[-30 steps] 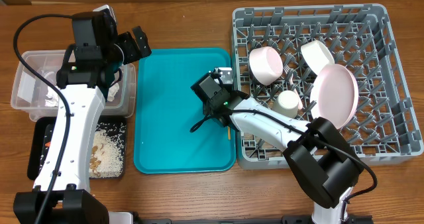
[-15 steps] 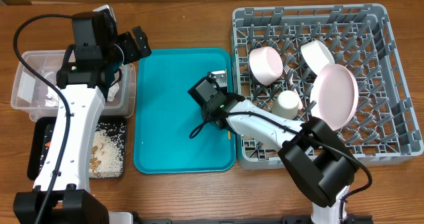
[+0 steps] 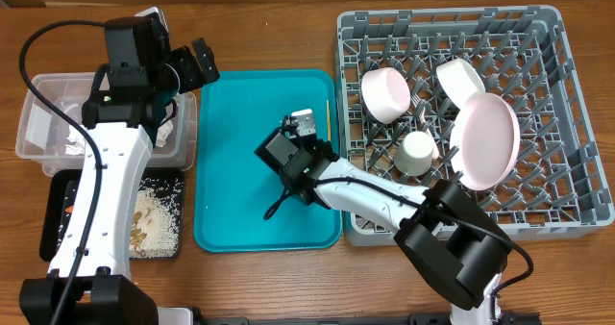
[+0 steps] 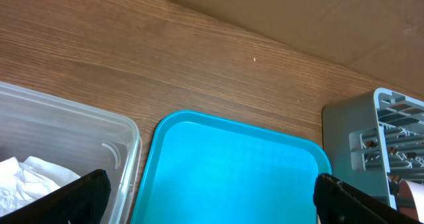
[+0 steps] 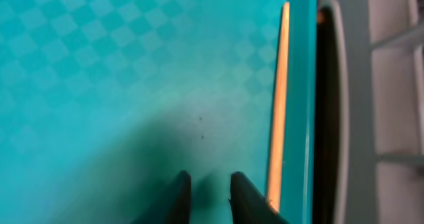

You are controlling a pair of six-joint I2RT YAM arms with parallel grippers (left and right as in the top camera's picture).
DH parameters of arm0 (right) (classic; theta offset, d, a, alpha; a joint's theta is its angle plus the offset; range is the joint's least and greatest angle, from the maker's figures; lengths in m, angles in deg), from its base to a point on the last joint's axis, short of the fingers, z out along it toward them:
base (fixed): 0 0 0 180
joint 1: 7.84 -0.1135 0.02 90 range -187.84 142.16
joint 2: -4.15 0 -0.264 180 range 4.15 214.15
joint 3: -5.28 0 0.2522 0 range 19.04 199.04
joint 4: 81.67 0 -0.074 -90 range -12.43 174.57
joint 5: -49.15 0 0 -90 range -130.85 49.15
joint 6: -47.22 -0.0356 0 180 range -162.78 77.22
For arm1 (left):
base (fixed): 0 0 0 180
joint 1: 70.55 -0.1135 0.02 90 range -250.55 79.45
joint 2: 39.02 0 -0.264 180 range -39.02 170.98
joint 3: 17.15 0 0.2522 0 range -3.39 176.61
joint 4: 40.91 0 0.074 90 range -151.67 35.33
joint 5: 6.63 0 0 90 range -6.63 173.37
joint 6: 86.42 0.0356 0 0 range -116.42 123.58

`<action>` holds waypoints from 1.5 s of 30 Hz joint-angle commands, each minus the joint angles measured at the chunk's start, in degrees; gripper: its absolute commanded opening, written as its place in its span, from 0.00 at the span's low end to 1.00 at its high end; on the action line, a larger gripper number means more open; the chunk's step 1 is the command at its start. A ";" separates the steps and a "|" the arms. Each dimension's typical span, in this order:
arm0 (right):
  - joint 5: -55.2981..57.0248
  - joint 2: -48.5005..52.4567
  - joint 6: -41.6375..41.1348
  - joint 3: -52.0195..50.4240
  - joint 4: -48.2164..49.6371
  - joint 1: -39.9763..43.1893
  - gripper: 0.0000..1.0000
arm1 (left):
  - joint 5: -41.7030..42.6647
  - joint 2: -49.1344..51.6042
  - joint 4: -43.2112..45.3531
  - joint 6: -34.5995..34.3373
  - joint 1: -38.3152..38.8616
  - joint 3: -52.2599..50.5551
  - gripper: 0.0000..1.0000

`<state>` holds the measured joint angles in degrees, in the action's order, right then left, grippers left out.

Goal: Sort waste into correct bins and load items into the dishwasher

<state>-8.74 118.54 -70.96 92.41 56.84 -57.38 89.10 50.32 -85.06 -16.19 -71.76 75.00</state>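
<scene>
Lying flat, the wooden stick [image 5: 277, 98] parallels the tray's [image 3: 231, 171] (right) edge.

This is a robotics lab bench staged as a dish-clearing station. A left arm [image 3: 104, 171] and a right arm [image 3: 380, 188] with a loose black cable [image 3: 38, 37] work at a wooden table [image 3: 269, 17]. On it sit a teal tray [image 3: 240, 104], a grey dish rack [image 3: 432, 19], a clear tub [image 3: 34, 133] and a black tray [image 3: 54, 186].

Readable text: none in any view.
Flat teal plastic tray [image 3: 231, 133]: plain, no legible print.
Large square grey plastic dish rack [image 3: 567, 94]: no legible marking.
Clear plastic rectangular tub [image 3: 38, 123]: no legible label.
</scene>
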 commanded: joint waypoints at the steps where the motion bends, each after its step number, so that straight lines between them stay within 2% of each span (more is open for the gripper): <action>1: 3.45 0.50 0.37 -0.17 0.26 0.09 0.12 | -0.35 -0.85 0.20 -1.01 0.11 1.11 1.00; 3: 3.43 0.50 0.42 -0.17 0.44 0.04 0.04 | -0.35 -0.85 0.17 -1.01 0.11 1.11 1.00; 15: 2.27 0.22 1.73 0.11 0.11 -0.24 0.04 | -0.35 -0.85 0.20 -1.01 0.11 1.11 1.00; 22: 6.78 0.20 6.14 2.86 -6.60 -2.54 0.04 | -0.35 -0.85 0.17 -1.01 0.11 1.11 1.00; 45: 6.56 0.17 7.69 3.65 -11.98 -2.40 0.06 | -0.35 -0.85 0.20 -1.01 0.11 1.11 1.00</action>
<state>-2.97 118.54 -64.10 94.26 44.73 -60.31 89.10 50.32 -85.04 -16.19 -71.76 75.00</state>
